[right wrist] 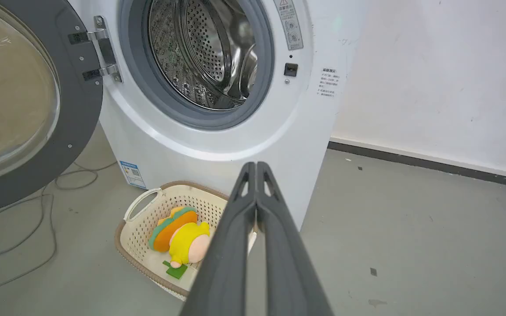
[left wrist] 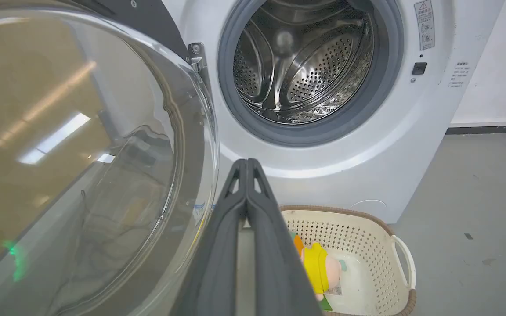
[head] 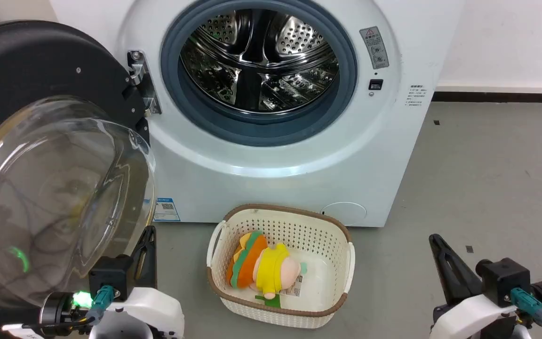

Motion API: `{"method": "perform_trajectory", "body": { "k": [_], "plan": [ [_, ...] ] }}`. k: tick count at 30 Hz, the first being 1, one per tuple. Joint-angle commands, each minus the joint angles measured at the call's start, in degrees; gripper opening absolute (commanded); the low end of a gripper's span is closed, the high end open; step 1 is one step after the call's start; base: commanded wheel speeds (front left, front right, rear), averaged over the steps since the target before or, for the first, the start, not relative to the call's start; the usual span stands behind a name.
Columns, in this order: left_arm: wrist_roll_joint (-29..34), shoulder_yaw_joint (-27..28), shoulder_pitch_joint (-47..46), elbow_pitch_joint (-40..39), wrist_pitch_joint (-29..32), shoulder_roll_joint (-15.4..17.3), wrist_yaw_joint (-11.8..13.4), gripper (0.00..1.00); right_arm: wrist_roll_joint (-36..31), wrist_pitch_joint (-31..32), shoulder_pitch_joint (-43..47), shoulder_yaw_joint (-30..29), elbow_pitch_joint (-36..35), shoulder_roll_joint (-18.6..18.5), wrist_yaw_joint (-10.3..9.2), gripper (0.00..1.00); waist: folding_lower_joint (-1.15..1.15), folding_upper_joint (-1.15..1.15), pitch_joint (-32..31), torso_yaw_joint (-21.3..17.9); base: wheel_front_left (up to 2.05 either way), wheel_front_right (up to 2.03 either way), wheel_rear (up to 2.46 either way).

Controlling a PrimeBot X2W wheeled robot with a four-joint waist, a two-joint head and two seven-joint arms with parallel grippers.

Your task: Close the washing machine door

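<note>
The white washing machine [head: 299,155] stands ahead with its steel drum [head: 257,56] exposed. Its black-framed door [head: 31,66] is swung wide open to the left on the hinge [head: 141,84]. The door's clear glass bowl [head: 54,197] bulges toward me. My left gripper [head: 147,231] is shut at the lower left, just right of the bowl's lower edge; in the left wrist view its tips [left wrist: 246,162] meet beside the glass [left wrist: 81,166]. My right gripper [head: 435,238] is shut at the lower right, over the bare floor, apart from the machine. The door [right wrist: 24,109] also shows in the right wrist view.
A cream perforated basket [head: 332,230] with a brown rim sits on the grey floor right before the machine, holding a yellow, orange and green plush toy [head: 261,266]. Cables [right wrist: 24,219] trail on the floor under the door. A white wall [head: 511,42] rises to the right.
</note>
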Motion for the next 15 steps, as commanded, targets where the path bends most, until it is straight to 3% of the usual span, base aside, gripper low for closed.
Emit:
{"method": "perform_trajectory", "body": {
  "k": [1,15],
  "plan": [
    [0.17,-0.06,0.79,-0.24,0.02,-0.01,-0.02,0.0,-0.43,0.03,-0.78,-0.01,-0.24,0.29,0.03,0.0,0.0,0.0,0.0,0.0,0.0,0.0,0.0],
    [0.17,-0.06,0.79,-0.24,0.02,-0.01,-0.02,0.0,-0.43,0.03,-0.78,-0.01,-0.24,0.29,0.03,0.0,0.0,0.0,0.0,0.0,0.0,0.0,0.0]
  ]
}}
